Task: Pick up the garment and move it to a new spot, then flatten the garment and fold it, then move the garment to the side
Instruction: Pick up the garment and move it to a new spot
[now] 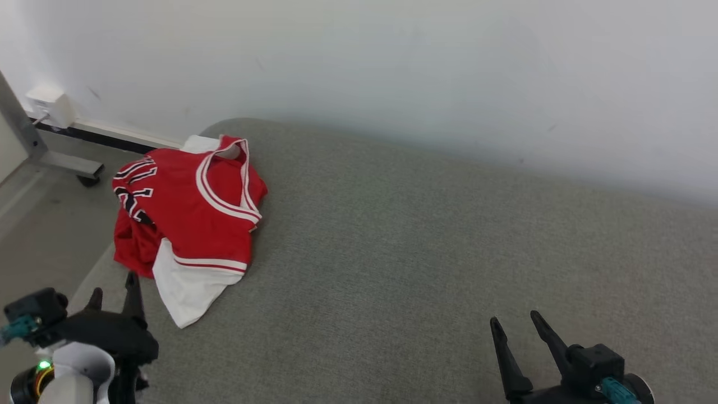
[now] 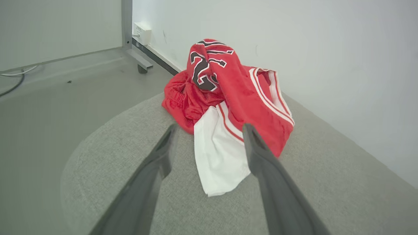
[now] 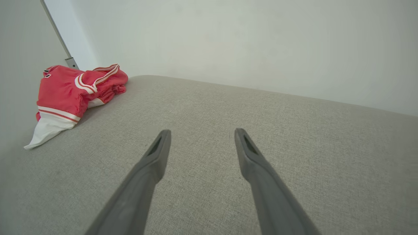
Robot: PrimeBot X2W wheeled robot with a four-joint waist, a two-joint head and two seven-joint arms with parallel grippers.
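Observation:
The garment is a red jersey with white trim and black numbers, lying crumpled at the far left end of the grey padded surface. A white flap of it trails toward me. My left gripper stands open just short of that flap, empty. In the left wrist view the garment sits straight ahead, beyond the open left gripper. My right gripper is open and empty over bare fabric near the front right. From the right wrist the garment lies far left of the right gripper.
A pale wall runs along the back of the surface. Left of the rounded end is grey floor with a wheeled metal frame leg and a white wall box.

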